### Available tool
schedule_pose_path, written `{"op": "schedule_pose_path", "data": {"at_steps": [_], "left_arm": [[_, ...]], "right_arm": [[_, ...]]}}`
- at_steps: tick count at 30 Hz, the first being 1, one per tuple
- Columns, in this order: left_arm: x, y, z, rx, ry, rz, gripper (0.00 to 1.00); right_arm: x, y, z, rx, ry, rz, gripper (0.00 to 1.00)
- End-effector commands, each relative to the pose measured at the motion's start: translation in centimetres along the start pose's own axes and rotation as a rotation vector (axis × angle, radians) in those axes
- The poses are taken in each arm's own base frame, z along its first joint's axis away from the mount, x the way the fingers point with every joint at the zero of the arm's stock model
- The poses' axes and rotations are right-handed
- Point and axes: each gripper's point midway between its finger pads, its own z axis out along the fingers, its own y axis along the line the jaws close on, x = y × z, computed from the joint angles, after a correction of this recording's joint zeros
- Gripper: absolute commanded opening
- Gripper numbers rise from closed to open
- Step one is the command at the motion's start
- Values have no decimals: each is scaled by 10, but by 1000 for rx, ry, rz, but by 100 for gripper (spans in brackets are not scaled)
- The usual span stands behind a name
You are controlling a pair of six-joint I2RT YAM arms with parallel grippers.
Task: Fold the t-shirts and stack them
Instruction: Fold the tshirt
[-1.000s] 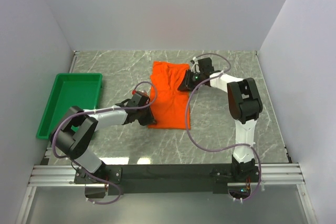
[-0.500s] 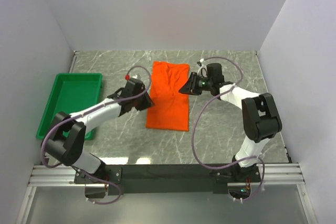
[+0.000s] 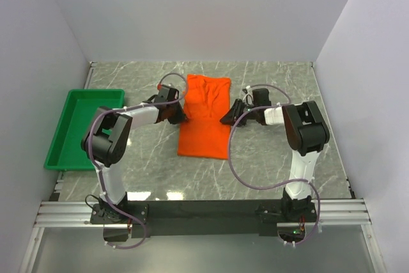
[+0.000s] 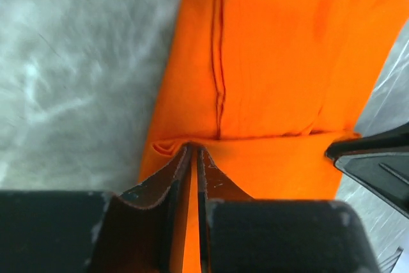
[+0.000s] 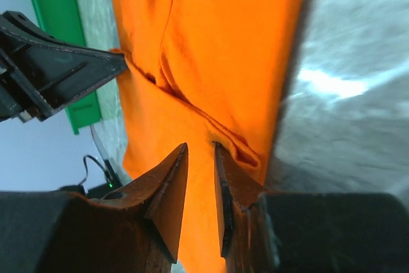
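Between both grippers — orange t-shirt

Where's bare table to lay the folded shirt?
Bare marble lies near of the t-shirt, toward the arm bases, and right of the right end effector. The green tray is empty. Crowded: both shirt edges, left end effector included.

marble table | orange t-shirt centre | green tray left

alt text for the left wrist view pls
The left gripper pinches a raised fold at the edge of an orange t-shirt lying on a grey marble table. The tip of the right gripper enters from the right at the shirt's other edge.
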Motion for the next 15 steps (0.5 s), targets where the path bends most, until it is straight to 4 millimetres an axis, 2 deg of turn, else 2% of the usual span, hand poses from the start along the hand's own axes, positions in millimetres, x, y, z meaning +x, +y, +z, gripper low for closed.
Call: {"op": "schedule_pose_path", "data": {"at_steps": [1, 3, 4, 5, 7, 8, 9, 10, 11, 12, 13, 15], "left_arm": [[-23, 0, 0, 12, -48, -16, 15], [-33, -12, -12, 42, -82, -14, 20], [-32, -14, -18, 50, -87, -17, 23], [-40, -25, -36, 84, -117, -18, 30], [-38, -35, -54, 121, -127, -22, 38], [-26, -32, -59, 118, -109, -15, 45], [-27, -42, -79, 155, -135, -5, 48], [-21, -44, -87, 165, -133, 0, 50], [-2, -37, -89, 154, -104, 7, 52], [2, -45, -105, 191, -122, 0, 53], [25, -37, -105, 190, -88, 8, 54], [38, -41, -117, 236, -93, -1, 52]], "right_arm": [[-14, -10, -7, -2, -58, 3, 31], [-18, -3, -15, -22, -72, -2, 31], [-20, 10, -24, -43, -84, -25, 31], [-20, 17, -29, -54, -86, -38, 31], [-12, 41, -42, -102, -69, -65, 33], [-7, 48, -46, -120, -59, -67, 33], [9, 55, -45, -137, -23, -70, 33], [16, 67, -50, -158, -16, -94, 33], [27, 73, -50, -166, 3, -104, 33], [36, 77, -49, -174, 17, -116, 33], [57, 85, -46, -188, 55, -136, 32], [78, 84, -41, -180, 94, -140, 25]]}}
